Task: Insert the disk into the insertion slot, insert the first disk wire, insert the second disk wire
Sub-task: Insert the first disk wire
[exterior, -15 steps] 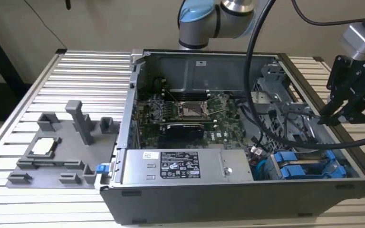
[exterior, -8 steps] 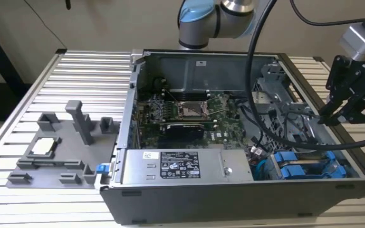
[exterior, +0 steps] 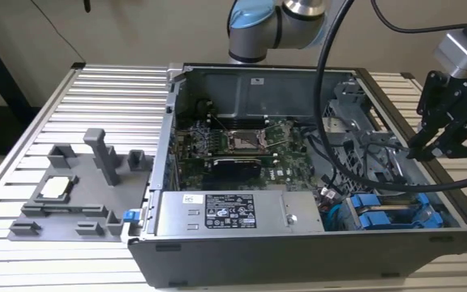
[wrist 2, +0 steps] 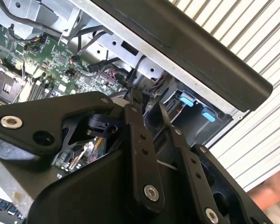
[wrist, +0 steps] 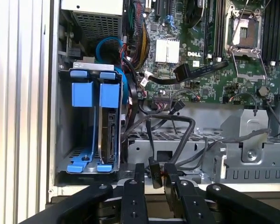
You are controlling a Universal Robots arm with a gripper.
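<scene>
Open case [exterior: 298, 249] on slatted counter [exterior: 95, 91]. The arm enters from above and is cut off by the frame edge.

Tool [exterior: 420, 151] hangs over the case's end at the exterior view's right. Its tips are hard to pick out there against the dark cables.

In the first wrist view, tool [wrist: 153, 168] has its fingers nearly together, pinching a small black connector [wrist: 155, 178]. Wire [wrist: 150, 140] rises from the connector and is lost in a tangle of other cables, so its far end is untraceable. The tool's body is cut off at the picture edge.

In the second wrist view, tool [wrist 2: 149, 103] shows the same narrow gap. What sits in the gap is dark and unclear.

Disk [wrist: 108, 140] sits in its blue frame inside the slot [wrist: 65, 130], the grey cage at the case's corner. It is seen edge-on, with its face hidden. A second blue frame [wrist: 81, 93] is just beside it, and its contents are hard to tell.

Tool and connector hover near the cage's open end, apart from the disk.

Board [wrist: 200, 56] lies beyond. Power supply [exterior: 233, 213] is next to the cage. A grey fixture [exterior: 79, 188] stands on the counter at the exterior view's left.
</scene>
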